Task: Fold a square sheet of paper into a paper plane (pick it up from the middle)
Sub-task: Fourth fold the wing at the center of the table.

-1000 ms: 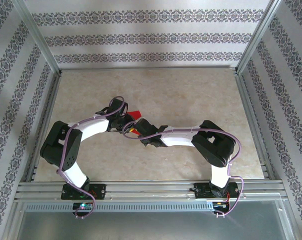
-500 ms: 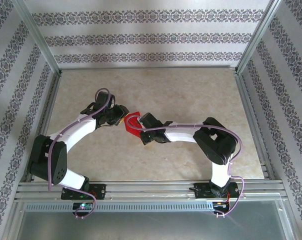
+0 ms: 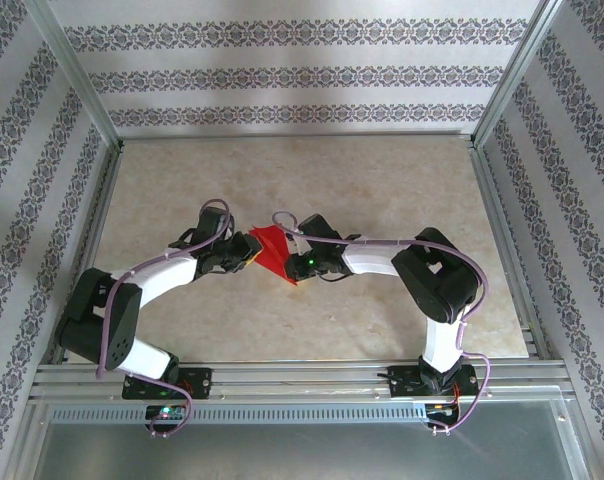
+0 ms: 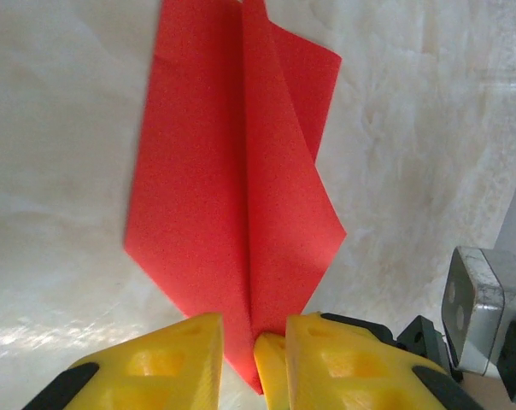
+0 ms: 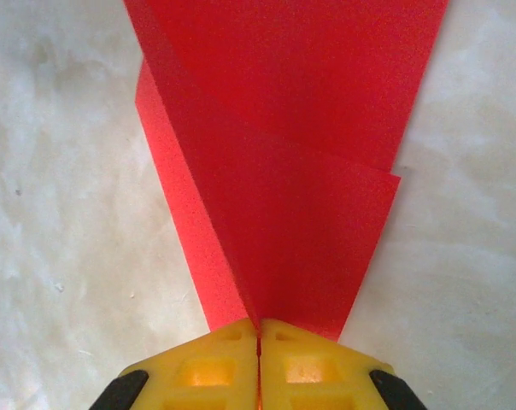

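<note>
Holding at mid-table: the folded red paper (image 3: 274, 252), creased lengthwise into overlapping flaps, sits about the middle of the table (image 3: 382, 180), between both grippers. The right gripper (image 5: 258, 335) is clamped on the paper from the table's right side. Its fingers are pressed together where the folds converge, and the flaps fan out from them. The left gripper (image 4: 255, 346) comes in from the table's left side, fingers narrowly apart, with nothing in the gap. The left wrist view has one flap lifted along the crease. Can't tell if the paper touches the table.
</note>
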Controlling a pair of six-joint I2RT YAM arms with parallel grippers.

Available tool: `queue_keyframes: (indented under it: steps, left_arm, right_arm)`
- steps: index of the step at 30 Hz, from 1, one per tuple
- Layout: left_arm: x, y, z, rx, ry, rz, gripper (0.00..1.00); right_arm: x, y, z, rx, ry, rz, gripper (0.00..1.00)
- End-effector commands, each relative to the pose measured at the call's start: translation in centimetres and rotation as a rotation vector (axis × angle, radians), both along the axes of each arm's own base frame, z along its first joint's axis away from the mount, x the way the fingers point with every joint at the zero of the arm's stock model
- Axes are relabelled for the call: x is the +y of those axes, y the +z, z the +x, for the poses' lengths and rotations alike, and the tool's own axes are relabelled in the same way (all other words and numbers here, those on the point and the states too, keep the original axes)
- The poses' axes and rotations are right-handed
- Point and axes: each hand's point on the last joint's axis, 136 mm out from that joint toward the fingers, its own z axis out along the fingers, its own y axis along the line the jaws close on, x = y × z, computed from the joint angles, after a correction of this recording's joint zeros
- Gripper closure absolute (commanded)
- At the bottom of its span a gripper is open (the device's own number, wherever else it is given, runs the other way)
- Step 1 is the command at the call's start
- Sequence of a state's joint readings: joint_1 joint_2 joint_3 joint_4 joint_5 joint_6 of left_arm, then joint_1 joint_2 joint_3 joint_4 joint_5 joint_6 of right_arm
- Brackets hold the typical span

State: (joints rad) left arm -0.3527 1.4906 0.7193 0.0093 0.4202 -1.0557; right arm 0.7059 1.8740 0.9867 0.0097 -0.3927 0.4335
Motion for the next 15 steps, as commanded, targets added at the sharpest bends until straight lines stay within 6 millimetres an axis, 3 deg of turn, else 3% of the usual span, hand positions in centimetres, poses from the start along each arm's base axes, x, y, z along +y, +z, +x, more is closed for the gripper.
queue_keyframes:
  steps: [1,10,15]
  left_arm:
    - [-2.0,0.4,0.8,-0.061,-0.051,-0.049,0.76]
    - [-4.1,-1.3,1.1,-0.058,-0.109,-0.062,0.78]
    - [-4.4,-2.3,1.1,-0.035,-0.118,-0.056,0.73]
  right_arm:
    - [0.3,0.2,-0.7,0.077,0.006,0.077,0.92]
    - [-0.2,-0.1,-0.5,0.154,-0.024,0.160,0.91]
    - [-0.3,-0.3,-0.3,0.165,-0.032,0.172,0.91]
